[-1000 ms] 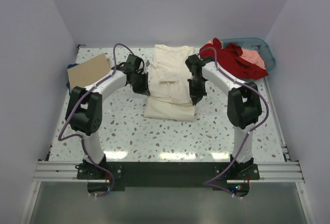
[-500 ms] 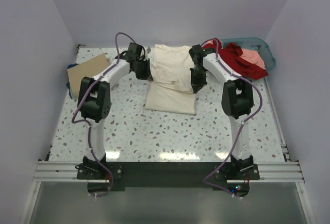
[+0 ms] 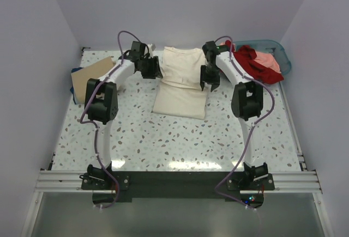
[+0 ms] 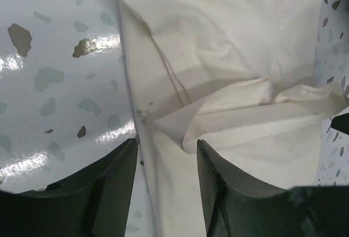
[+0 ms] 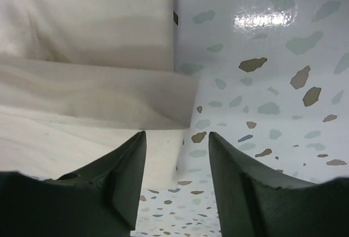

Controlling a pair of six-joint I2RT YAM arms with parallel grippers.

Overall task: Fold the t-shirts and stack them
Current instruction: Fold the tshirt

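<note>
Cream t-shirt (image 3: 182, 81): folded in layers.
Left gripper (image 4: 163, 147): parted, nothing held, over shirt's left edge.
Right gripper (image 5: 177, 139): parted, nothing held, over right edge.

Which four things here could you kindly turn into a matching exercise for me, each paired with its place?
Things:
1. cream t-shirt
2. tan cardboard
3. red t-shirt
4. teal basket

Places:
A. far left
B. far right corner, partly under clothes
C. between the left gripper and the right gripper
D. heaped beside the salmon-pink t-shirt

Pairs: 1-C, 2-A, 3-D, 4-B
</note>
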